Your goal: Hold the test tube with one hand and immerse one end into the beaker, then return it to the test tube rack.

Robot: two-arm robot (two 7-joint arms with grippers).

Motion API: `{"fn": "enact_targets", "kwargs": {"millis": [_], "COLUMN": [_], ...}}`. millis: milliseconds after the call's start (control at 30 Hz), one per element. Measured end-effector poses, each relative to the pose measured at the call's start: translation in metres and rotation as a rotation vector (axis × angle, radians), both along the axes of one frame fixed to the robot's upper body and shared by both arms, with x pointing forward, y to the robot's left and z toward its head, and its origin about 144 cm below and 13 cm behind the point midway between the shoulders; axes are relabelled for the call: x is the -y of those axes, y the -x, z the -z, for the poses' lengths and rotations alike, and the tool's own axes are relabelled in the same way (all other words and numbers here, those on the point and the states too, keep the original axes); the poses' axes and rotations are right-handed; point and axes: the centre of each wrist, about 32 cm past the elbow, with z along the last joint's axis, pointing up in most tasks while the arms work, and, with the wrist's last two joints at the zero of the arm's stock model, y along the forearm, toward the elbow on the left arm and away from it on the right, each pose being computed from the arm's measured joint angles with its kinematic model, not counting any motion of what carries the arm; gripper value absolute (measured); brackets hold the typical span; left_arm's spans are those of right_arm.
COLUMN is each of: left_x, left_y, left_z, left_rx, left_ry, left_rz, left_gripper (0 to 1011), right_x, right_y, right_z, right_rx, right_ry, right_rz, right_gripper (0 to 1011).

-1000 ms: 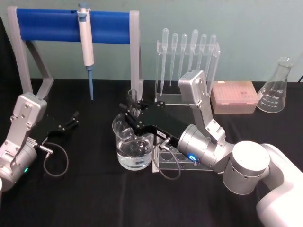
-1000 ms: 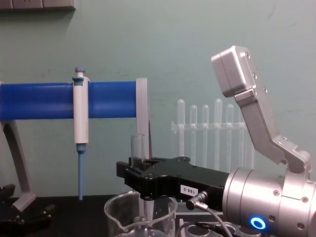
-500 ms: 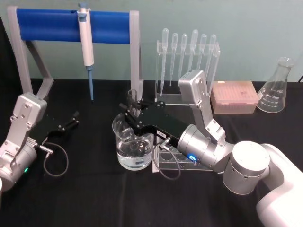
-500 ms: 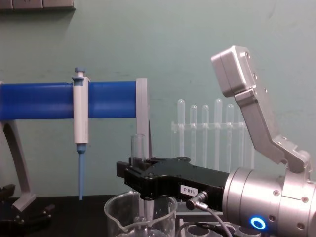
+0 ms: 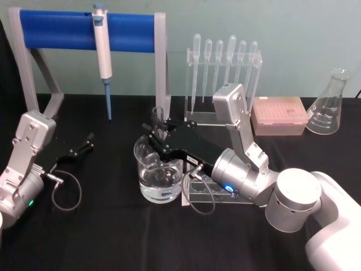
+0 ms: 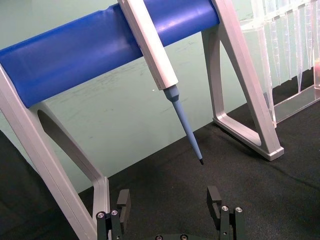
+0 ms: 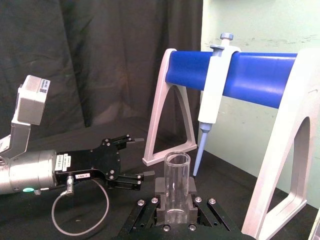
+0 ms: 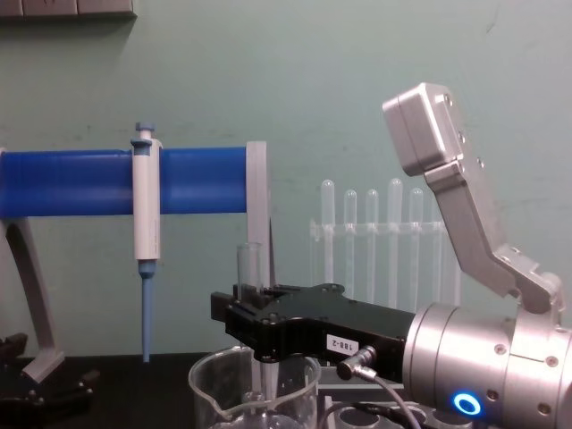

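Looking down from the head, we see the black desk (image 5: 113, 237), the left gripper (image 5: 83, 144) parked at its left, and the right gripper (image 5: 159, 131) reaching over the beaker (image 5: 159, 183). The left wrist view shows us the left jaws wide apart and empty. The chest and right wrist views show the right jaws clamped on the upright test tube (image 8: 248, 266), its lower end inside the beaker.

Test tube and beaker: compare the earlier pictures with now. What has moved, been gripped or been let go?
Nothing visibly changed. The right gripper still holds the test tube upright, its lower end inside the beaker. The left gripper stays parked, open, low on the left.
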Motion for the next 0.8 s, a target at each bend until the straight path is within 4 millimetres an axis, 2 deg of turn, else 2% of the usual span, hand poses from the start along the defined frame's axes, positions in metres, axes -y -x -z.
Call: {"fn": "enact_targets", "kwargs": {"millis": [800], "left_x": [0.0000], "left_y": [0.0000], "left_z": [0.0000], "left_rx": [0.000], "left_ry": [0.000], "left_rz": [0.000], "left_gripper": [1000], "right_x": [0.0000], "right_y": [0.0000], "right_z": [0.0000], "right_rx": [0.000], "right_ry": [0.000], "right_rz": [0.000], "right_gripper": [226]}}
